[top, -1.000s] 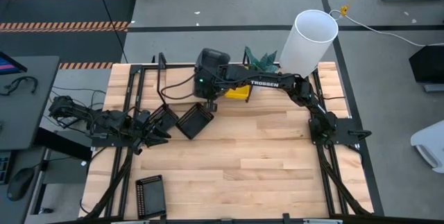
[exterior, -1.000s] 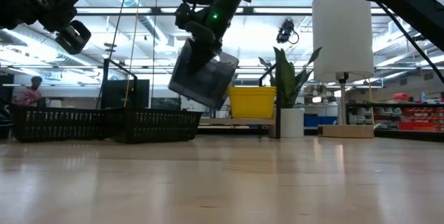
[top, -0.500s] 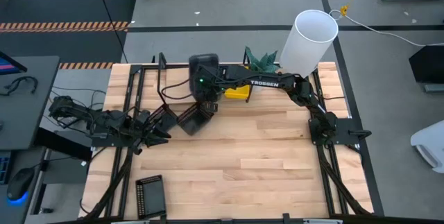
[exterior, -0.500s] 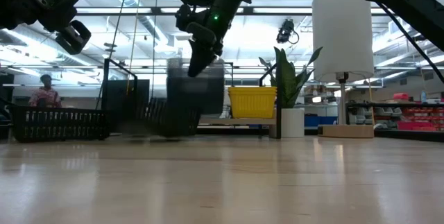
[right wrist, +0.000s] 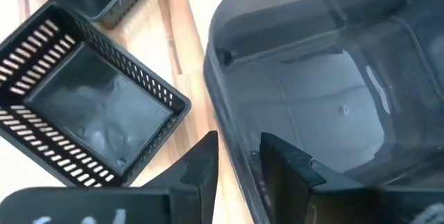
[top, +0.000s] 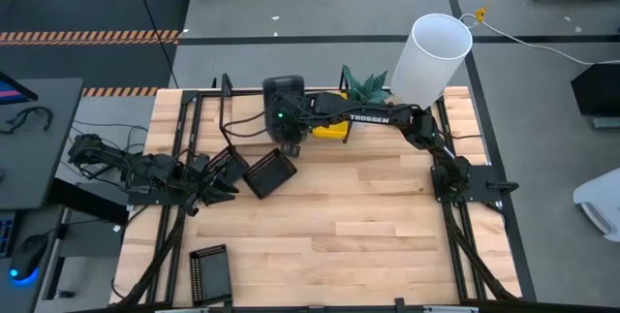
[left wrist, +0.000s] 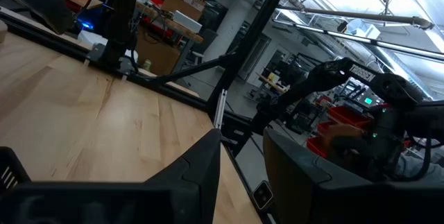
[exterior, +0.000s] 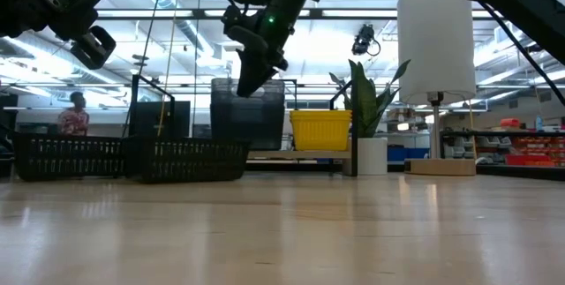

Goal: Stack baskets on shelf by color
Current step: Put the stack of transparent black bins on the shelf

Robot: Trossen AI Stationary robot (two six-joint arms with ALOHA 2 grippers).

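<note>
A smoky grey basket (top: 283,90) (exterior: 249,113) stands upright on its base on the shelf (exterior: 305,154) at the table's far edge, left of a yellow basket (exterior: 320,129) (top: 334,131). My right gripper (exterior: 252,71) (right wrist: 239,154) is over its rim, part open. Two black slatted baskets (top: 269,172) (top: 230,165) lie on the table just nearer, and a third (top: 210,272) lies at the near left. My left gripper (top: 221,187) (exterior: 91,47) hangs raised at the table's left, part open and holding nothing. My right gripper straddles the grey basket's rim (right wrist: 232,158) on a side wall, with one finger (right wrist: 201,168) outside the wall and the other (right wrist: 291,161) inside. The fingers come from above, slanting down. The basket stands upright with its base on the shelf.
A potted plant (exterior: 366,100) and a tall white cylinder (exterior: 433,38) (top: 431,56) stand right of the yellow basket. Black frame rails (top: 179,158) run along the table's left and right sides. Bare wood (top: 368,216) fills the middle and near right. A person (exterior: 75,117) shows in the room beyond.
My right gripper has carried the grey basket a little toward the table's left and down. The basket hung tilted in the air a second ago and now stands upright on the shelf. The black basket nearest it has shifted slightly to the left.
</note>
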